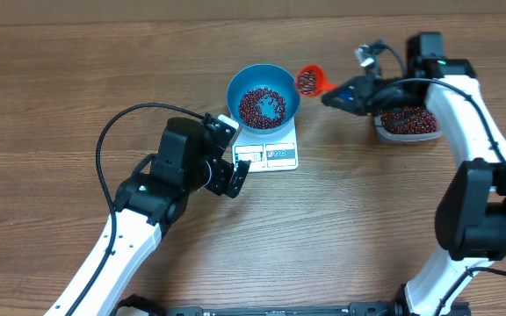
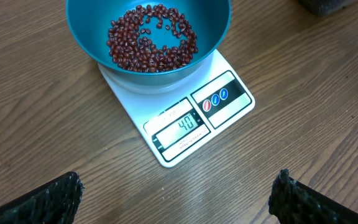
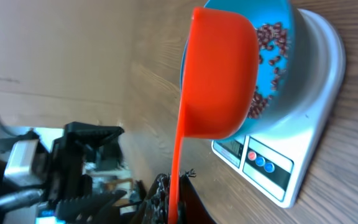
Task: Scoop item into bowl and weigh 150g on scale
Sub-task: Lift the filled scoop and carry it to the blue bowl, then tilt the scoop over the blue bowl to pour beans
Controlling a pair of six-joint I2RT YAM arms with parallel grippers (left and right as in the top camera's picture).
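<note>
The blue bowl (image 1: 232, 91) stands on the white scale (image 1: 281, 156) and holds a layer of dark red beans (image 1: 262, 106). My right gripper (image 1: 334, 96) is shut on the handle of an orange scoop (image 1: 308, 80), which carries beans and hangs just right of the bowl's rim. In the right wrist view the scoop (image 3: 222, 74) hangs in front of the bowl (image 3: 291, 81), its thin handle pinched in the gripper (image 3: 176, 186). My left gripper (image 1: 232, 151) is open and empty at the scale's front left. From the left wrist, the bowl (image 2: 86, 31) and beans (image 2: 151, 40) sit above the scale (image 2: 229, 102).
A clear plastic tub (image 1: 408, 125) with more beans stands to the right, under my right arm. Bare wooden table lies between the open left fingers (image 2: 61, 199). The left arm reaches in from the front left, the right arm from the right.
</note>
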